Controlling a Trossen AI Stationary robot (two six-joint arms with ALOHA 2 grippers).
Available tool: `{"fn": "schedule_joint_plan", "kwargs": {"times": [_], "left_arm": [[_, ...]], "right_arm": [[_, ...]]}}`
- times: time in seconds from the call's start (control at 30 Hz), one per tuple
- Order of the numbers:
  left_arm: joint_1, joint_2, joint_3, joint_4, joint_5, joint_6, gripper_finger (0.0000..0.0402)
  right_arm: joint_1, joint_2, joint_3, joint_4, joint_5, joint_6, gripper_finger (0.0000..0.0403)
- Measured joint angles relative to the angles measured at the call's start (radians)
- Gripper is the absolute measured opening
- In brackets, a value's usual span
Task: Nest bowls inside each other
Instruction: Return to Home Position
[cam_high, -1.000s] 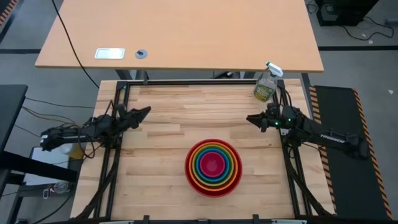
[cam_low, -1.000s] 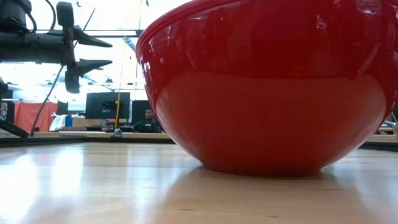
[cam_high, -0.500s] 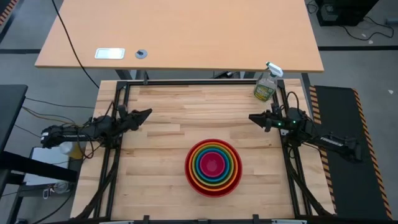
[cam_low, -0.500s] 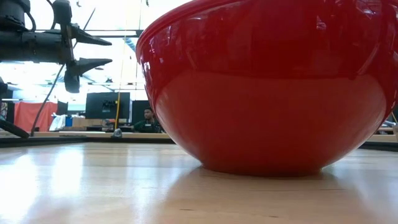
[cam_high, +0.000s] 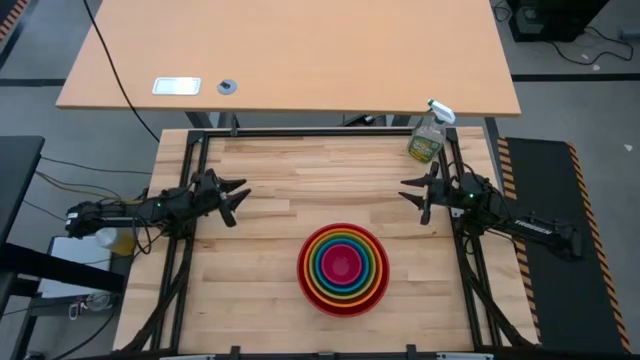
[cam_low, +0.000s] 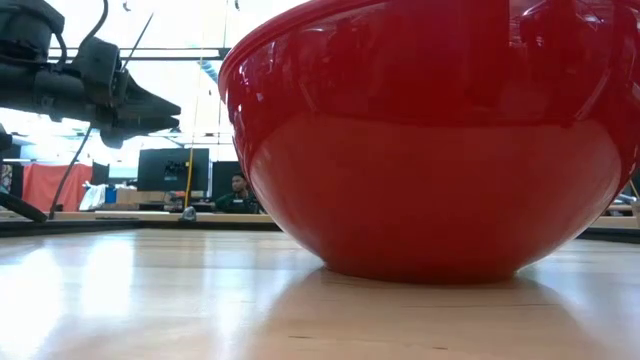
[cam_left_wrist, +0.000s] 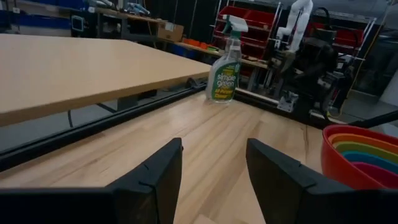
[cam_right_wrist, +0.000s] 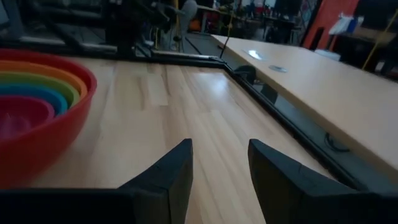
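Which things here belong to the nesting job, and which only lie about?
Job: five nested round plastic bowls, red outermost, pink innermost; left gripper, right gripper, both open.
Lying about: clear spray bottle with white trigger; flat white card; small grey disc.

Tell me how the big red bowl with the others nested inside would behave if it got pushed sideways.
It would probably slide rather than tip: the red bowl sits wide on a flat base on the smooth table. Its glossy wall looks slippery to grip. The pink bowl and the others nested inside likely add weight and travel with it.
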Motion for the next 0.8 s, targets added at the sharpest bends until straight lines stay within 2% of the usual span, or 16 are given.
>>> {"fn": "schedule_joint_plan", "kwargs": {"times": [0.1,0.8], "left_arm": [[0.0,0.0,0.0,0.0,0.0,-0.005,0.0181],[0.0,0.0,0.0,-0.002,0.0,-0.005,0.0181]], "right_arm": [[0.0,0.0,0.0,0.0,0.0,-0.054,0.0162],[0.0,0.0,0.0,0.001,0.0,-0.055,0.0162]]}}
